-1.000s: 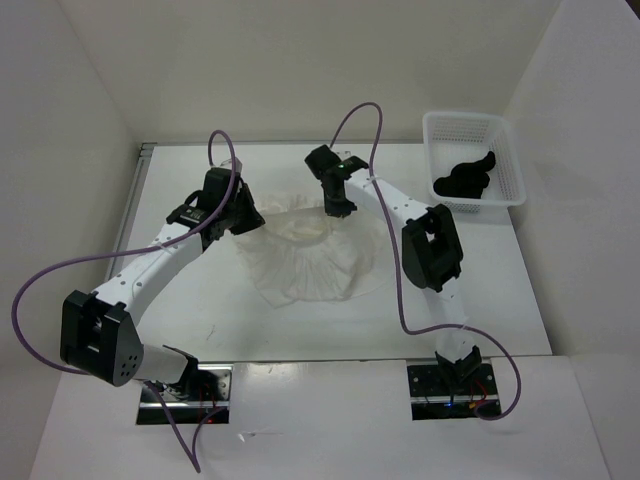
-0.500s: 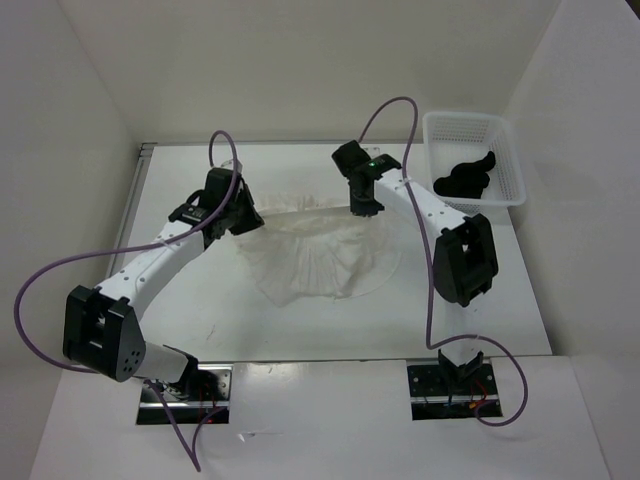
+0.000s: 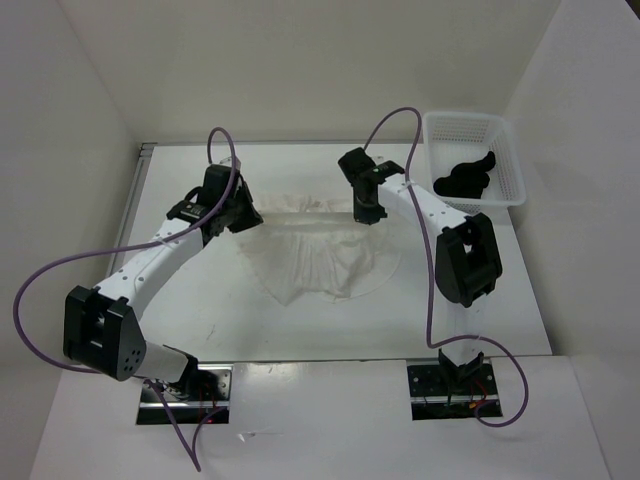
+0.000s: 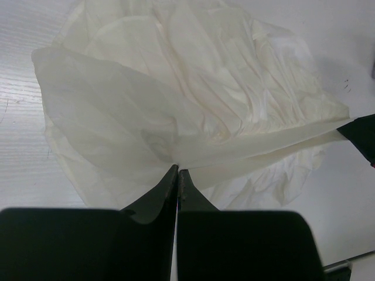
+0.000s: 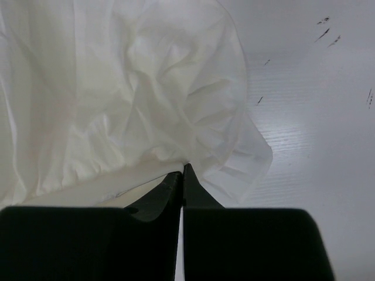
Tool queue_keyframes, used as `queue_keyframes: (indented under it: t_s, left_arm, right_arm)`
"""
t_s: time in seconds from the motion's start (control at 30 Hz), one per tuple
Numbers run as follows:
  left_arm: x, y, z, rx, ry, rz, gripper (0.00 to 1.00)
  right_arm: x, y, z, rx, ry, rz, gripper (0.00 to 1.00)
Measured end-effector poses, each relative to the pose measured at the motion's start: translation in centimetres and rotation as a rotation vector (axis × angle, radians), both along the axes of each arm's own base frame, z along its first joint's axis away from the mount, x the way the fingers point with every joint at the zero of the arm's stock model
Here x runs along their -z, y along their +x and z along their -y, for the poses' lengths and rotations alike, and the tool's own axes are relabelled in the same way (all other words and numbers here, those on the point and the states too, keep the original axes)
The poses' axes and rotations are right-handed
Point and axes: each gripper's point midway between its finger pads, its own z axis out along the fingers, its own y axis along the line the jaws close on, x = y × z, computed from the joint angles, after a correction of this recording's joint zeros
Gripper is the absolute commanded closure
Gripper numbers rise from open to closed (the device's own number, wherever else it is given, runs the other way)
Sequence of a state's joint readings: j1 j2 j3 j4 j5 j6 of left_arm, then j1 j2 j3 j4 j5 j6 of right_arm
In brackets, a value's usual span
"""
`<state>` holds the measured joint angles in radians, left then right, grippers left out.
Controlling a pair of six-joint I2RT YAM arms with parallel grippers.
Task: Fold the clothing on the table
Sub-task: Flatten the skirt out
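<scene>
My left gripper (image 4: 177, 171) is closed to a slit on the far edge of the clothing (image 3: 320, 255), with a thin fold of the white fabric drawn in between the tips. My right gripper (image 5: 182, 172) is pinched just as narrow on that same edge, further to my right, and the cloth gathers to a point where its tips meet. Between the two pinches the edge runs nearly straight. It looks lifted a little, while the rest of the garment fans out toward my bases and lies on the tabletop (image 3: 200, 300), about at its middle.

I judge this fabric to be very light and limp. It is thin enough to show light through a single layer, and it is creased all over with fine wrinkles. It will not hold any shape of its own, so whatever I do not support will sag and trail. Being so thin, it could also slide out of a shallow pinch, or one layer could peel away from another.

The sound places to hold it are the two ends of one edge, well apart, as I have it now, so the span between stays flat. For a fold I would carry both ends at the same height and pace. Otherwise the lower part may drag and bunch.

The mesh basket (image 3: 508, 165) with the black cloth (image 3: 463, 180) in it sits at the far right, apart from the garment.
</scene>
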<state>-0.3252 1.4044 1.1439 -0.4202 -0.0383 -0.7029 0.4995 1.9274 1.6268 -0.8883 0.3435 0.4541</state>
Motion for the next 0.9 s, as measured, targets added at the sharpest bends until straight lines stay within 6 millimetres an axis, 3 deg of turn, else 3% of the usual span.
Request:
queue_keyframes:
  t_s: [0.17, 0.23, 0.3, 0.43, 0.53, 0.63, 0.8, 0.9]
  left_arm:
    - [-0.1, 0.0, -0.1, 0.009, 0.010, 0.002, 1.00]
    - [-0.5, 0.1, -0.2, 0.015, 0.018, 0.005, 1.00]
    - [-1.7, 0.4, -0.2, 0.025, 0.031, 0.019, 1.00]
    - [-6.1, 2.0, -0.2, 0.033, 0.033, 0.115, 1.00]
    - [-7.9, 2.7, -0.3, 0.036, 0.035, 0.167, 1.00]
    - [-7.0, 2.4, -0.5, 0.035, 0.041, 0.144, 1.00]
    - [-3.7, 1.1, -0.7, 0.043, 0.059, 0.058, 1.00]
    - [-3.1, 0.8, -0.8, 0.044, 0.063, 0.041, 1.00]
  right_arm:
    - [-0.5, 0.1, 0.0, 0.002, 0.008, 0.012, 1.00]
    - [-1.5, 0.1, -0.1, 0.001, 0.018, 0.030, 1.00]
    - [-3.3, 0.2, -0.2, 0.000, 0.037, 0.064, 1.00]
    - [-8.4, 0.7, -0.7, -0.013, 0.106, 0.169, 0.92]
    - [-10.3, 0.5, -1.0, -0.030, 0.148, 0.200, 0.90]
    - [-9.6, 0.0, -1.2, -0.044, 0.161, 0.172, 0.84]
    - [-5.2, -2.3, -1.1, -0.069, 0.151, 0.039, 0.72]
    - [-4.2, -3.1, -1.2, -0.081, 0.160, 0.002, 0.73]
